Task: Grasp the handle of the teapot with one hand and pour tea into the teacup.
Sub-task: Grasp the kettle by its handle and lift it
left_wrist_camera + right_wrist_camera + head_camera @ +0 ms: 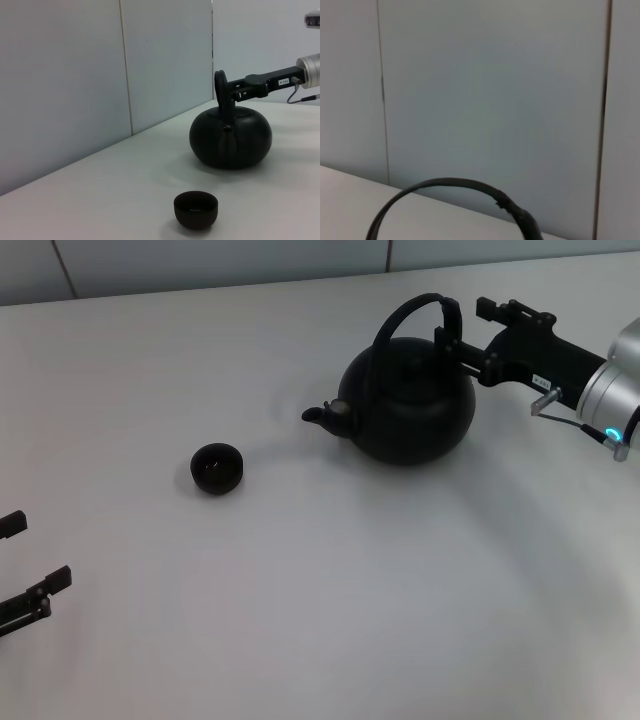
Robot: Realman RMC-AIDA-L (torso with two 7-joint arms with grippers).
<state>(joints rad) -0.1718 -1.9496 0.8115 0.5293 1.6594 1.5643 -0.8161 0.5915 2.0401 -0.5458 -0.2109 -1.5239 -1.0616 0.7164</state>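
Note:
The black teapot (410, 400) stands on the white table (330, 590) at the right, its spout pointing left toward the small black teacup (217, 468). Its arched handle (420, 308) stands upright. My right gripper (460, 322) reaches in from the right at the handle's thicker sleeve, jaws apart, one finger on each side of it; I cannot tell whether they touch it. The left wrist view shows the teapot (230, 140), the teacup (196, 209) and the right gripper (236, 93) at the handle (220, 87). The right wrist view shows the handle's hoop (455, 184). My left gripper (42, 550) is open at the front left.
A pale panelled wall (200, 260) runs along the table's far edge, close behind the teapot. Bare table lies between the teacup and the spout and across the front.

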